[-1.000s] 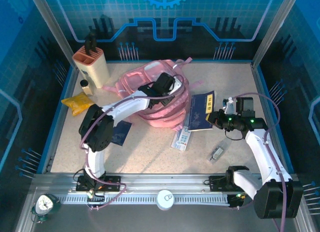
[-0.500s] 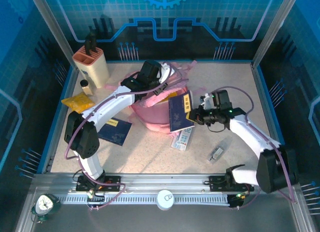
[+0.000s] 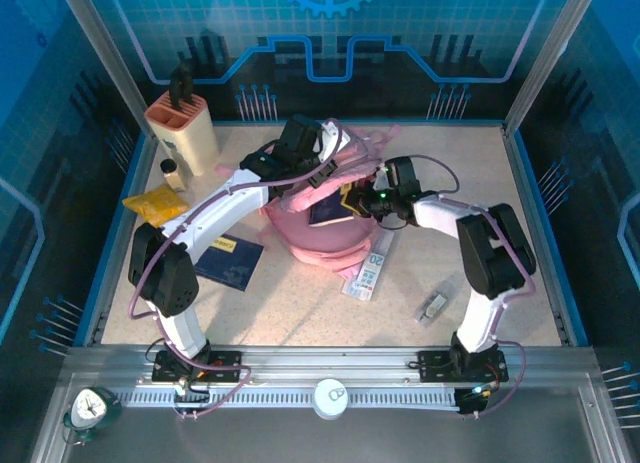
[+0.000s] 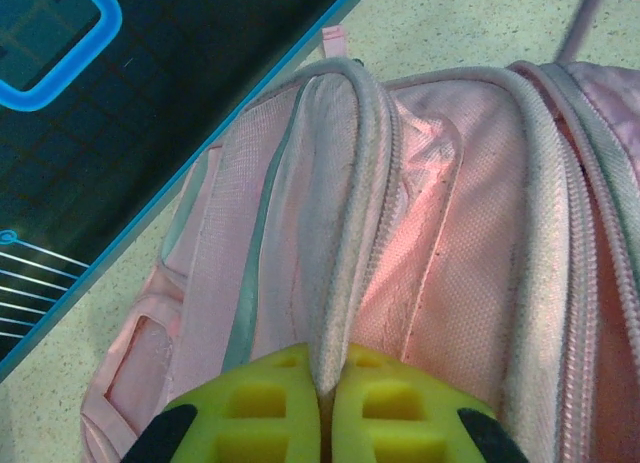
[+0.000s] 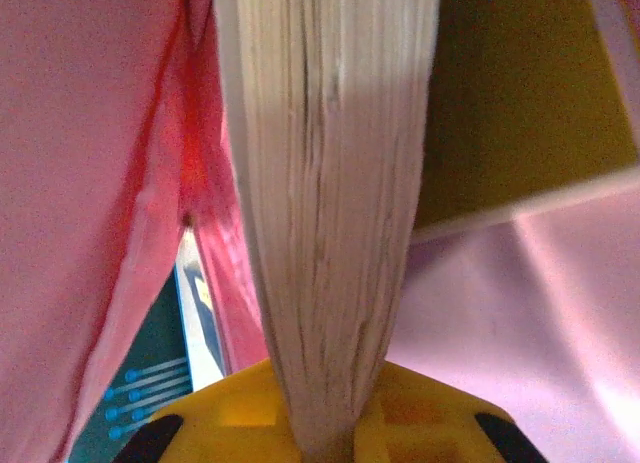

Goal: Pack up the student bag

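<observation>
The pink student bag lies mid-table with its mouth held up. My left gripper is shut on the bag's pale zip edge, pinched between yellow pads. My right gripper is shut on a dark blue book, which sits partly inside the bag's opening. In the right wrist view the book's page edge rises straight from between the pads, with pink bag fabric on both sides.
A second blue book lies left of the bag. A ruler-like card and a small metal clip lie to the right. A knife block, a small bottle and a yellow packet stand at the back left.
The right gripper carried the blue book leftward into the bag's mouth. The left gripper rose with the bag's edge a second ago, then held still.
</observation>
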Robot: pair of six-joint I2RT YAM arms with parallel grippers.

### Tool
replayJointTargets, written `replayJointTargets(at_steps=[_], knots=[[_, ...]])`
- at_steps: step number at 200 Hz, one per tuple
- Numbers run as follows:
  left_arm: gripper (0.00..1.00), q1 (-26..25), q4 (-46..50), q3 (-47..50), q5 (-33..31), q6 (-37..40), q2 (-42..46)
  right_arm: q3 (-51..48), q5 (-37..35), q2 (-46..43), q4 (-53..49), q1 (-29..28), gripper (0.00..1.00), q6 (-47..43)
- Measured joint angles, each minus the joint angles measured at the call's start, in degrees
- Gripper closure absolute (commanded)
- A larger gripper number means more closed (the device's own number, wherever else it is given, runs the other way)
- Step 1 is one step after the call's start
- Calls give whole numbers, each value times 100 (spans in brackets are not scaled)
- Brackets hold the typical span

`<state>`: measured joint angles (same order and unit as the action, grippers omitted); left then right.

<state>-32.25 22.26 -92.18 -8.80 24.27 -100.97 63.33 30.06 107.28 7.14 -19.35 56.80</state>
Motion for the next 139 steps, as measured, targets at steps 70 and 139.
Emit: replayJointTargets(at_steps=[70, 139], knots=[[100, 63, -11, -2, 74, -70, 13, -107, -1132, -450, -682, -155, 30, -634], [100, 103, -22, -2, 175, -188, 22, -754, -1676, -850, -767, -730, 77, -1054]])
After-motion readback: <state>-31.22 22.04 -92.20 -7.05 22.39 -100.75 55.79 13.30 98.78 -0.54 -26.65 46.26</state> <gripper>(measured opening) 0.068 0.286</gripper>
